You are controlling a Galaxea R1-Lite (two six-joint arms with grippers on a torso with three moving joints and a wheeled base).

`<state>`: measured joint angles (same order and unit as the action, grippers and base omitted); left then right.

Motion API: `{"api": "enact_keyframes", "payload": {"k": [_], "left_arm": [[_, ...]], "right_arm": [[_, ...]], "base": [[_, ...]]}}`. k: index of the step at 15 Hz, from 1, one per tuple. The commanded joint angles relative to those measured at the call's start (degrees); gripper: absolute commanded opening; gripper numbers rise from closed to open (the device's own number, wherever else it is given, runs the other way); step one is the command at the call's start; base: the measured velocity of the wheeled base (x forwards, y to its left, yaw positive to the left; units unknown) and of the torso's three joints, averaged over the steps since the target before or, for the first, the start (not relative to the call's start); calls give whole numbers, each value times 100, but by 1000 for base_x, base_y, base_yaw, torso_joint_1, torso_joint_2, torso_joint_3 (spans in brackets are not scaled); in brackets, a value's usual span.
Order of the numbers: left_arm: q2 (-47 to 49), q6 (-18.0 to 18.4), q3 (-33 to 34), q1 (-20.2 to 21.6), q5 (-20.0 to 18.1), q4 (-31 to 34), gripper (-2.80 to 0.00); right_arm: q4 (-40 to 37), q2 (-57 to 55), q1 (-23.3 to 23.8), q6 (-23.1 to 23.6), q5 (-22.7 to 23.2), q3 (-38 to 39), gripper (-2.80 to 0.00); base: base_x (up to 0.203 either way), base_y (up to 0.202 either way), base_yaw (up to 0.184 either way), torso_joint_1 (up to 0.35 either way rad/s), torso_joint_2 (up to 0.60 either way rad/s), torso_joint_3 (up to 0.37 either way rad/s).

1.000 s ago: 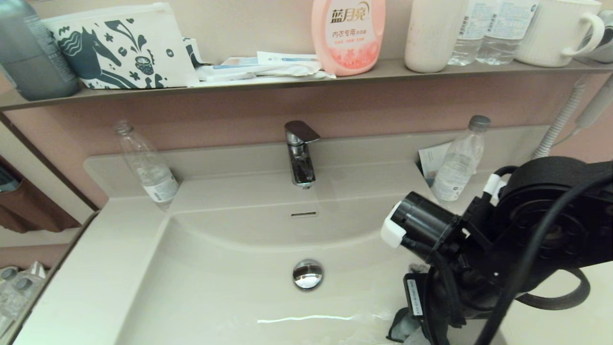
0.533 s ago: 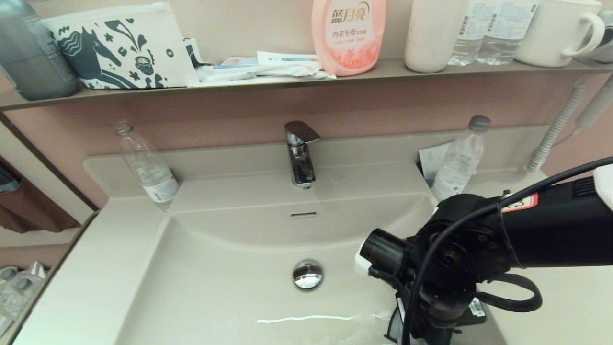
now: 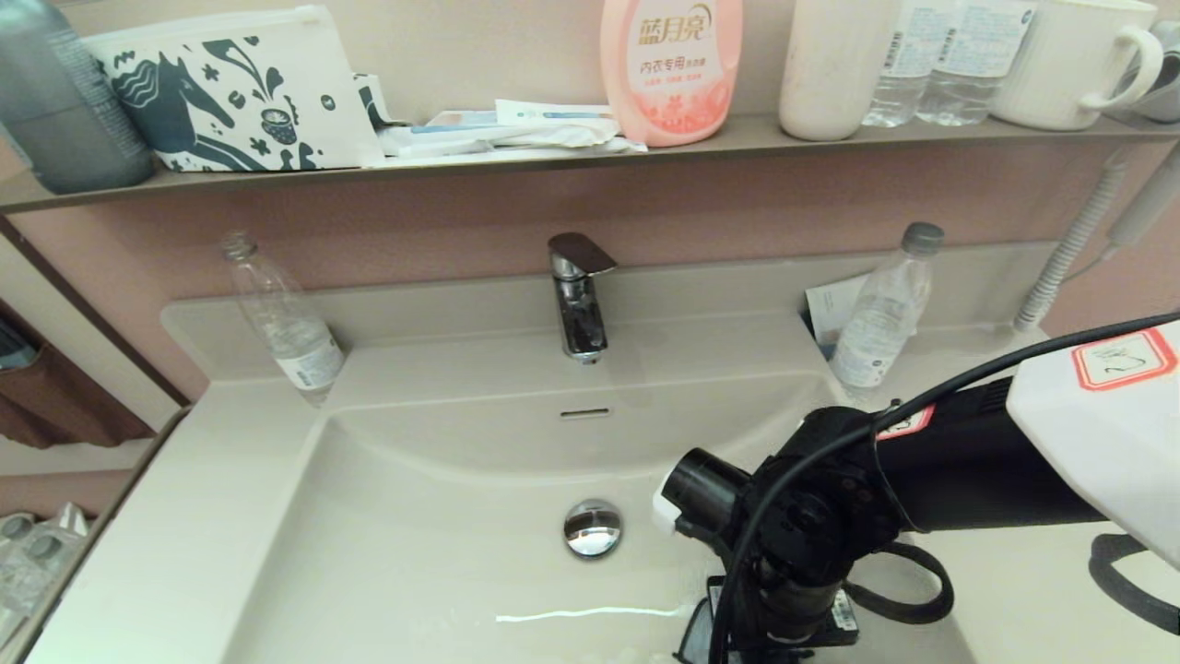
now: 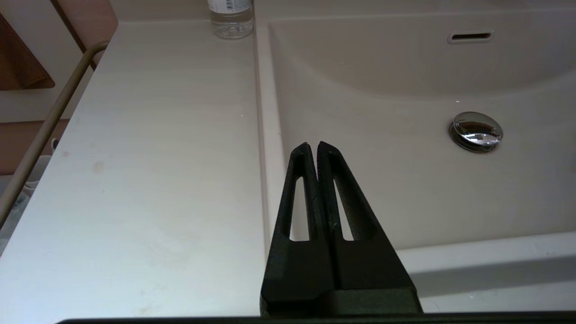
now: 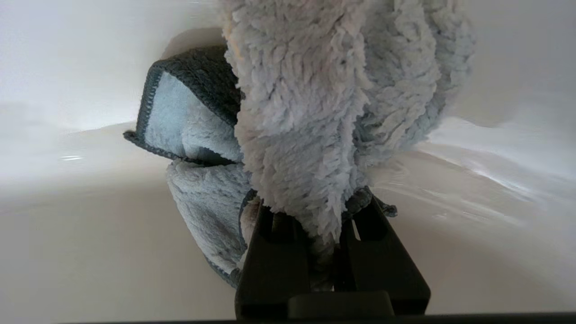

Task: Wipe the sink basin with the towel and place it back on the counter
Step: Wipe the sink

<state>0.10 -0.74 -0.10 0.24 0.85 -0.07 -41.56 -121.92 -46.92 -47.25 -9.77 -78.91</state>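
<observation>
The cream-white sink basin (image 3: 415, 516) fills the middle, with its chrome drain plug (image 3: 592, 527) and slot overflow (image 3: 584, 412). My right arm (image 3: 811, 526) reaches down into the basin's front right part, just right of the plug. In the right wrist view the right gripper (image 5: 315, 216) is shut on the towel (image 5: 315, 112). The towel's pale fluffy side bunches over the fingertips, and it is pressed against the wet basin floor (image 5: 90, 234). In the head view the wrist hides most of the towel. My left gripper (image 4: 313, 146) is shut and empty above the basin's front left rim, beside the counter (image 4: 157, 157).
A chrome faucet (image 3: 579, 295) stands behind the basin. Clear bottles (image 3: 286, 323) (image 3: 880, 309) stand at the two back corners of the counter. The brown shelf above holds the horse pouch (image 3: 230, 88), a pink detergent bottle (image 3: 670, 65) and cups. Water glints on the basin floor (image 3: 590, 611).
My right arm has swung left and lower inside the basin, dragging the towel along the front toward the drain. The towel corner seen earlier at the bottom edge is now further left.
</observation>
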Motion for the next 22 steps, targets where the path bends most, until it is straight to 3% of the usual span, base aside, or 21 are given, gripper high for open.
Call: {"api": "enact_keyframes", "payload": {"k": [1, 6, 19, 22], "left_arm": [[8, -5, 1, 2, 3, -1, -280], [8, -5, 1, 2, 3, -1, -280], [8, -5, 1, 2, 3, -1, -280], [8, -5, 1, 2, 3, -1, -280]], "right_arm": [[159, -189, -12, -5, 83, -2, -280], [918, -789, -377, 176, 310, -186, -280], [732, -2044, -1234, 209, 597, -3131, -280], [776, -2143, -1284, 369, 954, -3394, -280]], "base": [[0, 0, 0, 0, 0, 0], [0, 0, 0, 0, 0, 0], [0, 0, 0, 0, 0, 0], [0, 0, 0, 0, 0, 0]]}}
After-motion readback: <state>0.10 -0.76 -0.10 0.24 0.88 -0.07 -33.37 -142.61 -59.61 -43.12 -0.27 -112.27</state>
